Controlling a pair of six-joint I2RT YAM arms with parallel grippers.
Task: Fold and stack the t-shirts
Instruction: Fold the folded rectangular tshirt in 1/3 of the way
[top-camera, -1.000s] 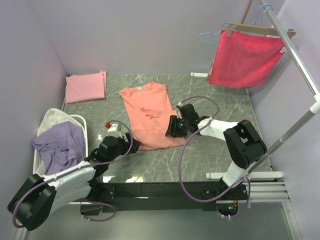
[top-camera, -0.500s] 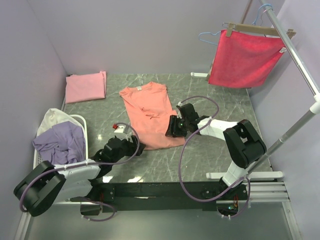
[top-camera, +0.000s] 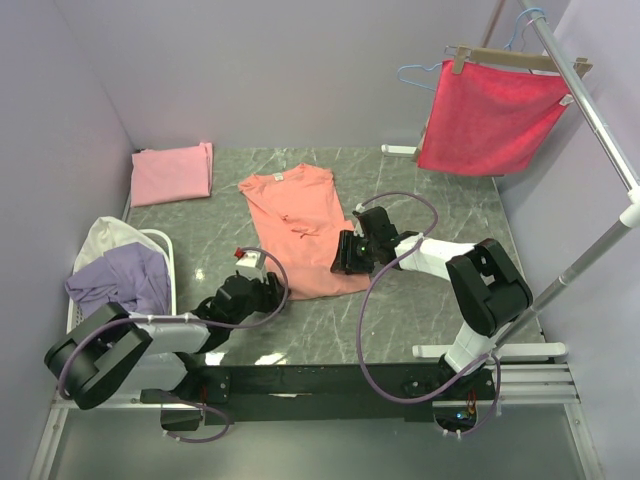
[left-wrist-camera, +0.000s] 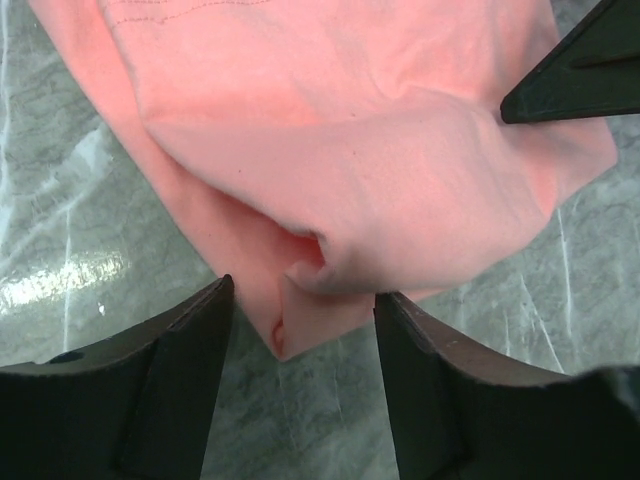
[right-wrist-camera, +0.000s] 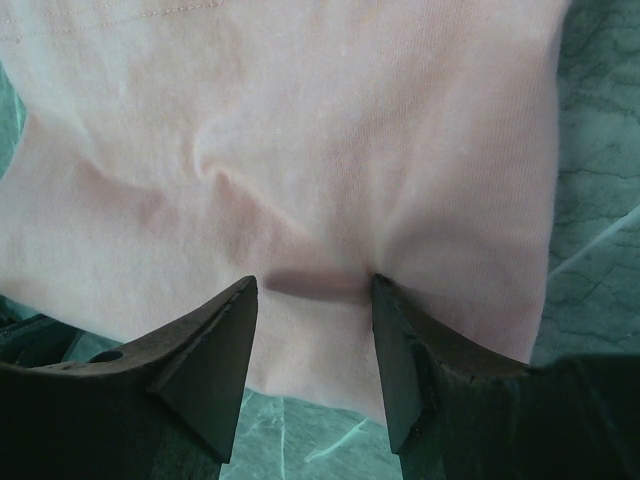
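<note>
At shirt (top-camera: 295, 235) hem: my left claw (left-wrist-camera: 305, 295) spread astride the folded corner, right claw (right-wrist-camera: 314, 285) spread astride a wrinkle. Risk: I pinch one layer only; fold slips.

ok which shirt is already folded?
The light pink t-shirt in the far-left corner, a neat rectangle. The salmon-orange t-shirt lies spread out; the lavender t-shirt is bunched in the basket.

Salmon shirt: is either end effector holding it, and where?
Not gripped. The left end effector straddles the hem corner of the salmon shirt, jaws apart; the right end effector presses its right edge, cloth puckered between open jaws.
</note>
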